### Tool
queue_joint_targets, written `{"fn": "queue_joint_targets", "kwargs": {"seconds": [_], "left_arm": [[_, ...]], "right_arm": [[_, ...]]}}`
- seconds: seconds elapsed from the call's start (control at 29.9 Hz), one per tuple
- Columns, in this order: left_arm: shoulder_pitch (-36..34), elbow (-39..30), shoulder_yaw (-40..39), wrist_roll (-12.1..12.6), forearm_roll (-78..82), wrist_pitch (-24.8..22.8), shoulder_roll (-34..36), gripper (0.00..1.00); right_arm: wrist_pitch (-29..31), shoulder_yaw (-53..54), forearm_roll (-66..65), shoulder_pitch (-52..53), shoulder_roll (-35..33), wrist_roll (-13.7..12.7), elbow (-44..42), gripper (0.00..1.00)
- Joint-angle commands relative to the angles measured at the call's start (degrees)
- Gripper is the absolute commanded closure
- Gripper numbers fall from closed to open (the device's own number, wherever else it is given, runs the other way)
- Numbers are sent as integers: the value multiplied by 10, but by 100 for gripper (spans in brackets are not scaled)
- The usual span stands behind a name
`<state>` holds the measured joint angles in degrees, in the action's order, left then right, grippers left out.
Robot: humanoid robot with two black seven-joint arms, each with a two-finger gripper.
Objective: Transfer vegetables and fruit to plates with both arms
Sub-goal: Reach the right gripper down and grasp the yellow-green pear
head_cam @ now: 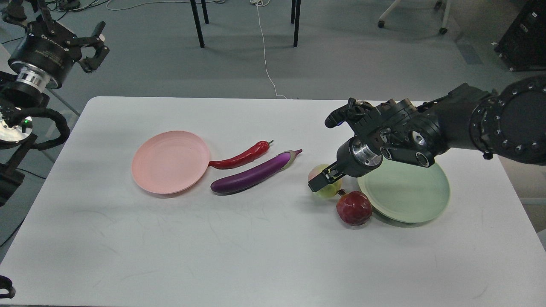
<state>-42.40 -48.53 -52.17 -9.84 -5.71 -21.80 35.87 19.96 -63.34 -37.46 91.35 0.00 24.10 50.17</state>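
I have my right gripper (pixel 325 181) down on the round yellow-green peach-like fruit with a pink blush (pixel 326 187), its black fingers over the top of the fruit; whether they have clenched on it I cannot tell from this angle. The fruit sits on the white table (pixel 256 247), and the pale green shallow plastic plate (pixel 409 196) lies just to the gripper's right, under its wrist. The dark red pomegranate-like fruit with a small crown (pixel 354 207) sits just below the gripper, against that plate's rim. So I judge this to be the pick of the first fruit. Next I need a firm close, a short lift, and a small carry right onto the green plate without nudging the pomegranate. My left gripper (pixel 91 47) hangs raised off the table, claws spread and empty, far from the long glossy purple eggplant (pixel 251 174), the curved red chili pepper (pixel 243 157) and the pale pink round plate (pixel 170 162).
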Motion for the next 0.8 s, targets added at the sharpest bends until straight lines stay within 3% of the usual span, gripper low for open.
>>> {"fn": "queue_joint_targets", "kwargs": {"seconds": [0.0, 0.17, 0.47, 0.67, 0.77], "left_arm": [[1, 0, 0, 0, 0, 0, 3, 2], [3, 0, -1, -3, 0, 0, 3, 2], [4, 1, 0, -9, 0, 0, 7, 2], [3, 1, -1, -9, 0, -1, 12, 2], [3, 1, 1, -9, 0, 0, 13, 2]], "right_arm": [[0, 0, -1, -7, 0, 0, -8, 3], [0, 0, 0, -7, 0, 0, -9, 9], [0, -2, -2, 1, 0, 4, -8, 41], [0, 7, 8, 54, 0, 4, 15, 43], [0, 8, 7, 80, -34, 4, 35, 41]]}}
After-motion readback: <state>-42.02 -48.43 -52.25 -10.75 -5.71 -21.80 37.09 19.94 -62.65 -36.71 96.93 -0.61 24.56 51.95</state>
